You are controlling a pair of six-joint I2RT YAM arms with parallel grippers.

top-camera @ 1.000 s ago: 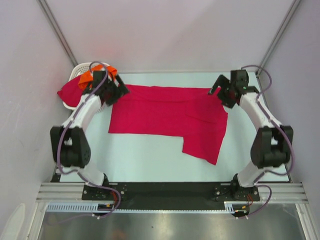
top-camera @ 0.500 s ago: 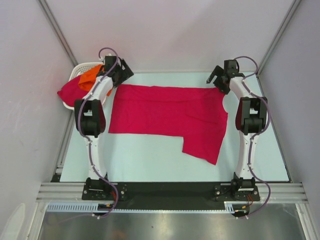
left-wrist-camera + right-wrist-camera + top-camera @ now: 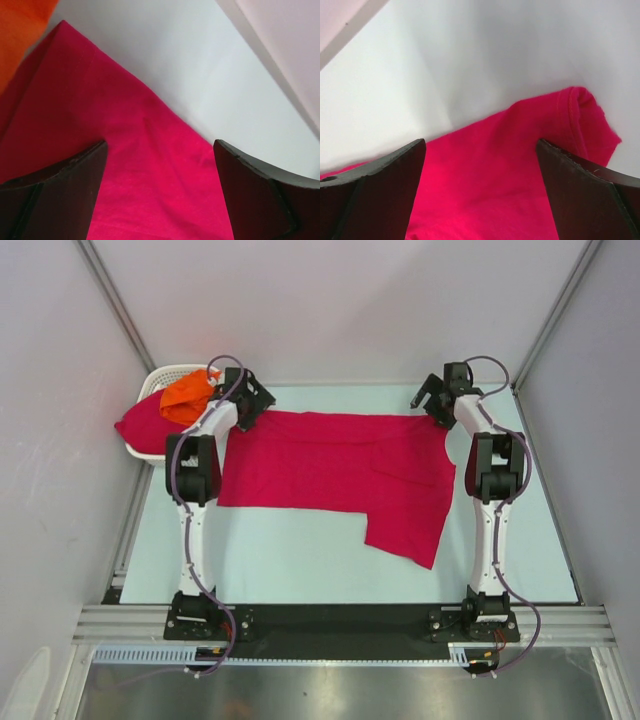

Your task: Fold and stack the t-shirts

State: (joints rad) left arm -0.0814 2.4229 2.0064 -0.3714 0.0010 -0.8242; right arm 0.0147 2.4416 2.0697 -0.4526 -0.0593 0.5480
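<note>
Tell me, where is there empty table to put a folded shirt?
The widest bare table lies between the spread pink shirt and the near edge. Narrow strips run along both side edges. The far left corner is crowded: basket, orange shirt, left pincer.

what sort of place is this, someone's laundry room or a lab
Most likely a robotics lab cell, not a home laundry: blank panel walls box in a pale table, the left arm and right arm are bolted to a metal rail, and a crimson t-shirt lies spread between them.
</note>
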